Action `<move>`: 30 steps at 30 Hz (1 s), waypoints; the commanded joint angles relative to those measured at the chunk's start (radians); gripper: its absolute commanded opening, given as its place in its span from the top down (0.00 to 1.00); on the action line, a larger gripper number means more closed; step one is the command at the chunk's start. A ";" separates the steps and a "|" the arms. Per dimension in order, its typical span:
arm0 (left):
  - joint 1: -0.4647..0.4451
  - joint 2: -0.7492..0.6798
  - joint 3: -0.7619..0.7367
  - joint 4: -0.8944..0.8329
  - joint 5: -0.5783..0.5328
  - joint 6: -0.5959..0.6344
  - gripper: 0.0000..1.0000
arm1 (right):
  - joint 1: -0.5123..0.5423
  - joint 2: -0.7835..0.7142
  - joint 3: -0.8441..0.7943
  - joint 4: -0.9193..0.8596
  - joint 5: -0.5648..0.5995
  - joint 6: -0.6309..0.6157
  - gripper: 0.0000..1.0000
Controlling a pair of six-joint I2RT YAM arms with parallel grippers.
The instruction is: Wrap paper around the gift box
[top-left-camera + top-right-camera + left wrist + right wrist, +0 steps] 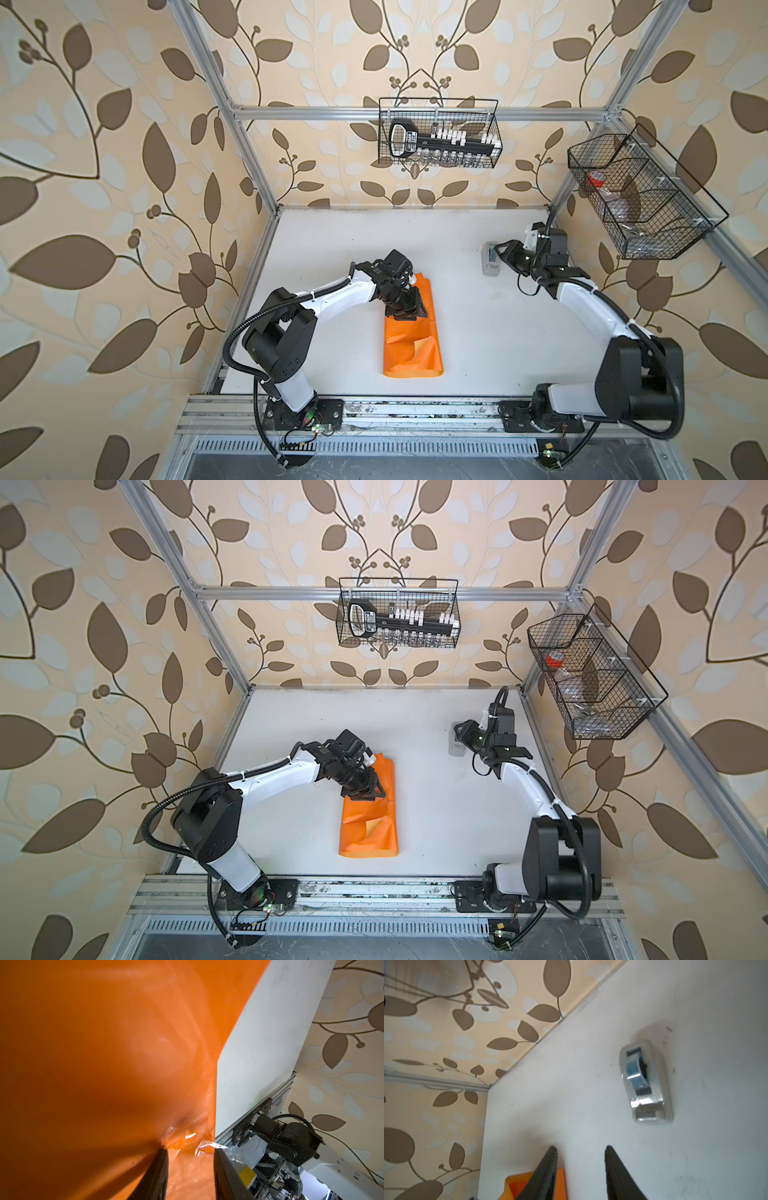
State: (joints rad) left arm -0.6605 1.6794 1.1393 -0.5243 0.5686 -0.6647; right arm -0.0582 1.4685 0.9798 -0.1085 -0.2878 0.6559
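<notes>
Top views: in both, the paper [411,353] lies mid-tabletop [332,249] as a long folded parcel. One loose flap on the near half is curled up, showing a lighter orange. We can't see the gift box anywhere. Our guess is it's wrapped inside the far end, under the left tool [409,311]. That tool bears down on the parcel's far end, likely pinning the fold so it doesn't spring open. The right tool [500,251] is well apart from the paper, at the far right, just beside the tape dispenser [490,262]. We read that as going for tape while the left pins.

Left wrist: the paper [104,1064] fills most of the frame, close under the camera. The left tool [190,1152] has its jaws part-way apart, tips down on the paper, and we see nothing pinched between them. A crinkled bit of clear tape [207,1145] sits at the tips, over the paper's edge. So it's pressing, not gripping.

Right wrist: the right tool [581,1149] has its jaws part-way apart and empty, with bare tabletop [591,1095] between them. The tape dispenser [646,1084] is ahead, off the jaw line and untouched. A corner of the paper [517,1184] shows behind one finger.

Our call on the next move: line up on the dispenser's free tape end. The risk is the left easing off and the fold popping.
</notes>
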 commanded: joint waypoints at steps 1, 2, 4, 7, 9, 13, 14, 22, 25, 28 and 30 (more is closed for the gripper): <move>-0.014 0.064 -0.041 -0.004 -0.093 0.001 0.61 | -0.027 0.128 0.098 -0.060 0.054 -0.090 0.65; -0.013 0.065 -0.039 -0.001 -0.092 0.002 0.61 | -0.032 0.167 0.125 -0.076 0.066 -0.111 0.66; -0.014 0.069 -0.036 0.008 -0.086 0.003 0.61 | -0.044 0.242 0.173 -0.110 0.084 -0.145 0.66; -0.013 0.075 -0.030 0.010 -0.075 0.007 0.61 | -0.063 0.324 0.204 -0.113 0.054 -0.168 0.67; -0.014 0.078 -0.024 0.013 -0.068 0.009 0.61 | -0.068 0.358 0.210 -0.109 0.037 -0.186 0.68; -0.014 0.080 -0.024 0.019 -0.054 0.013 0.61 | -0.071 0.408 0.209 -0.100 0.000 -0.215 0.70; -0.014 0.080 -0.025 0.019 -0.052 0.014 0.61 | -0.071 0.413 0.205 -0.092 -0.012 -0.218 0.70; -0.014 0.072 -0.029 0.018 -0.046 0.015 0.61 | -0.071 0.436 0.209 -0.059 -0.083 -0.210 0.70; -0.013 0.069 -0.031 0.020 -0.047 0.010 0.61 | -0.071 0.423 0.196 -0.047 -0.085 -0.204 0.70; -0.013 0.071 -0.035 0.023 -0.048 0.007 0.61 | -0.071 0.398 0.163 -0.023 -0.083 -0.188 0.67; -0.014 0.072 -0.033 0.023 -0.048 0.006 0.61 | -0.071 0.376 0.136 0.001 -0.077 -0.176 0.66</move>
State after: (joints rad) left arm -0.6601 1.6878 1.1419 -0.5056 0.5850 -0.6647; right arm -0.1379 1.8771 1.1477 -0.1608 -0.3222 0.4744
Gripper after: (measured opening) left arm 0.392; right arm 0.339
